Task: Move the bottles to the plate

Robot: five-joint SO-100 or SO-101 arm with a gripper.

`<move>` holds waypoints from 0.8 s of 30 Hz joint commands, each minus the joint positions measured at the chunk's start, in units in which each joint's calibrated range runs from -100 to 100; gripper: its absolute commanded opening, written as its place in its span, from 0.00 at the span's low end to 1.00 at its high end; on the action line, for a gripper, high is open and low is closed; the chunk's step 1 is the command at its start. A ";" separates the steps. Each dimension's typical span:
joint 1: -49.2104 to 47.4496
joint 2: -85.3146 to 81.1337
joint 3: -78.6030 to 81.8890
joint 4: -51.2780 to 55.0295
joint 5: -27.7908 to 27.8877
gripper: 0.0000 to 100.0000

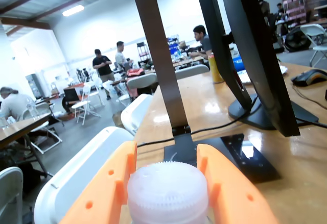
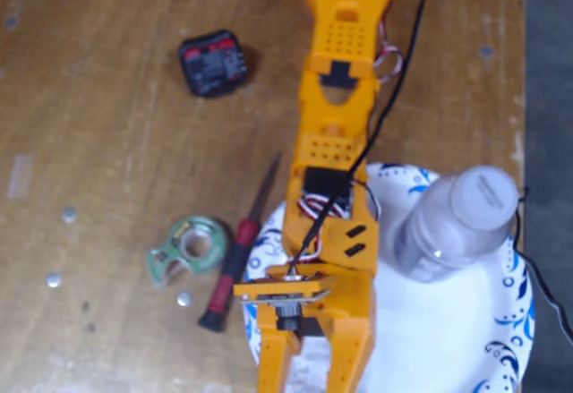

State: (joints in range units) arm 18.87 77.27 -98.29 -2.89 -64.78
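In the wrist view the orange jaws (image 1: 168, 183) sit closed around the white ribbed cap of a bottle (image 1: 167, 193) at the bottom centre of the frame. The grip is only on the cap, so my guess is the bottle could swing or slip out if the arm moves fast or tilts.

In the fixed view the arm (image 2: 336, 160) runs down the middle of the frame and its lower end hangs over the left part of the paper plate (image 2: 515, 312) at the lower right. 1 clear bottle (image 2: 457, 223) already stands on that plate, just right of the arm. A careless set-down could knock it over, or land the held bottle on the rim.

The wooden desk (image 2: 89, 98) also carries a tape dispenser (image 2: 188, 248), a red screwdriver (image 2: 235, 259) and a small black device (image 2: 213, 62). Beyond, a big bright workshop with people, chairs and monitors.
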 commanded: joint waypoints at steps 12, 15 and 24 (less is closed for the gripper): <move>-0.27 0.73 -0.99 -5.98 -0.21 0.01; -0.38 0.39 -0.99 -2.85 -0.16 0.01; -0.70 0.39 -1.08 -0.59 -0.21 0.01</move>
State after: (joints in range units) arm 18.78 78.86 -98.29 -3.91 -64.78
